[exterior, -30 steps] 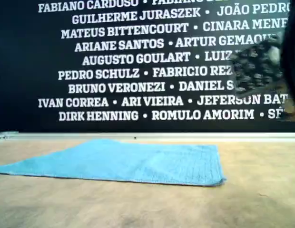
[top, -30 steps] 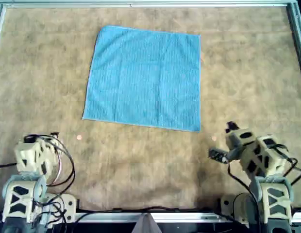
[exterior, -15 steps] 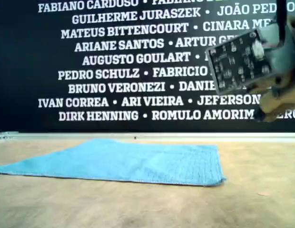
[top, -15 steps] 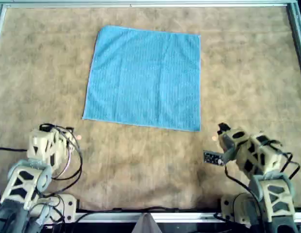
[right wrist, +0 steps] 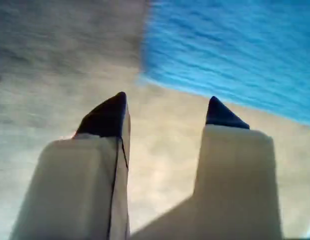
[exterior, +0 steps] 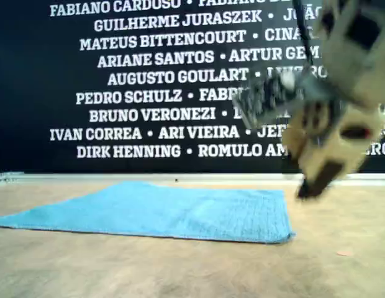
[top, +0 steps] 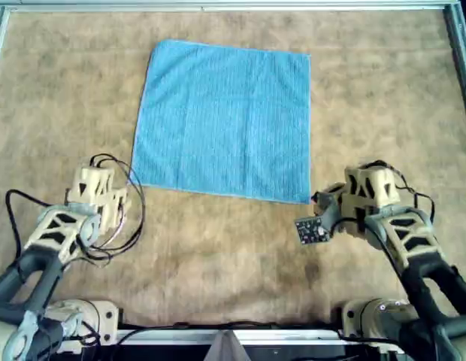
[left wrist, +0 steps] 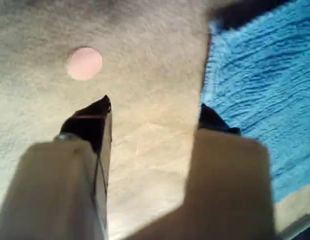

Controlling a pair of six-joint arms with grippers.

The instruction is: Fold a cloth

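The light blue cloth [top: 225,120] lies flat and spread out on the brown felt table [top: 218,248]. In the exterior view the cloth [exterior: 180,211] lies low across the middle. My first gripper [left wrist: 160,107] is open and empty, just above the table at the cloth's [left wrist: 260,100] near corner on the overhead view's right [top: 325,206]. It also shows in the exterior view [exterior: 310,186]. My second gripper [right wrist: 167,100] is open and empty, short of the cloth's [right wrist: 235,45] near corner on the overhead view's left [top: 105,179].
A small pink dot [left wrist: 85,63] is stuck on the table beside my first gripper. A metal frame [top: 233,6] rims the table. A black wall with white names [exterior: 149,81] stands behind it. Loose cables [top: 131,218] hang by my second arm.
Both arms have moved from the table's near edge toward the cloth's two near corners. The first arm has swung into the exterior view. The cloth has not moved.
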